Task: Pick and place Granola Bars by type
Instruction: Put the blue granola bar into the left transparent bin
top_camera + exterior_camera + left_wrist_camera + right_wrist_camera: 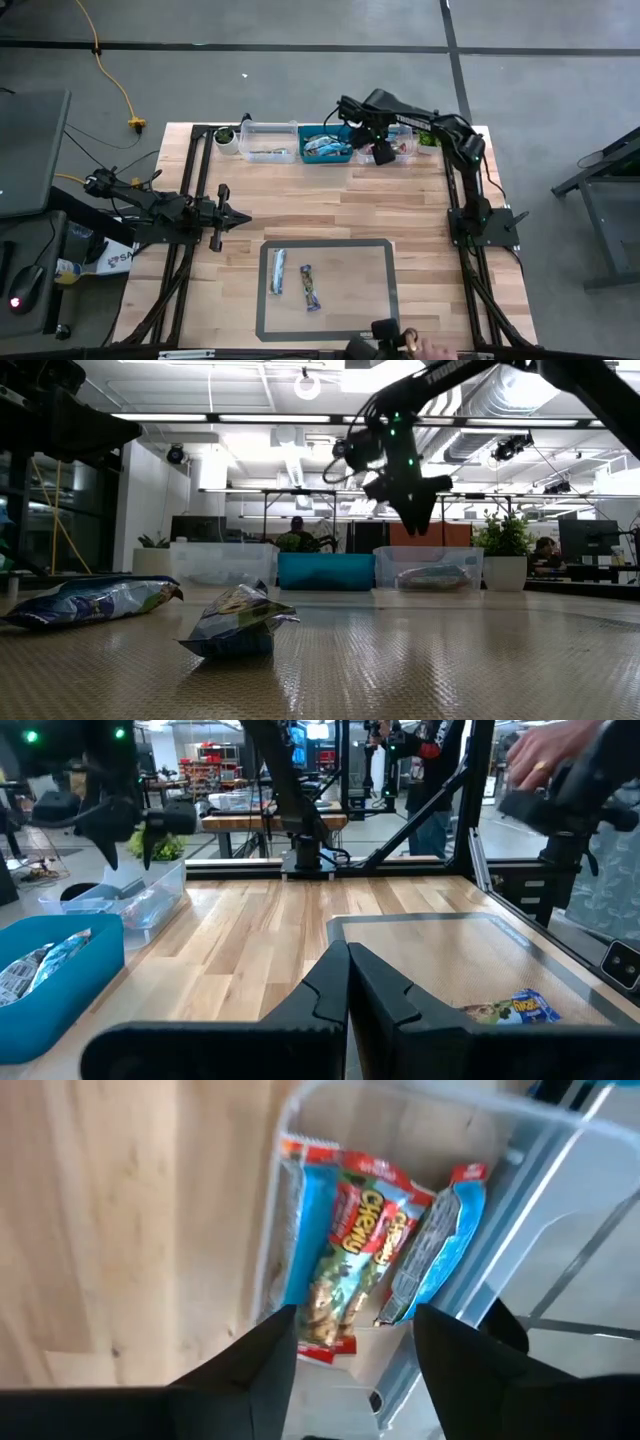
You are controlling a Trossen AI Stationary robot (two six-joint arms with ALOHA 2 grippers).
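Note:
My right gripper hangs open over the right clear bin at the back of the table, nothing between its fingers. Below it in that bin lie a red and light-blue granola bar and a blue one. The low view shows this gripper a little above the bin. Two more bars lie on the grey-framed mat at the front. My left gripper waits shut at the table's left, above the wood.
A blue bin holding bars and a second clear bin stand beside the right one. A small potted plant sits at the back left. A person's hand shows at the front edge.

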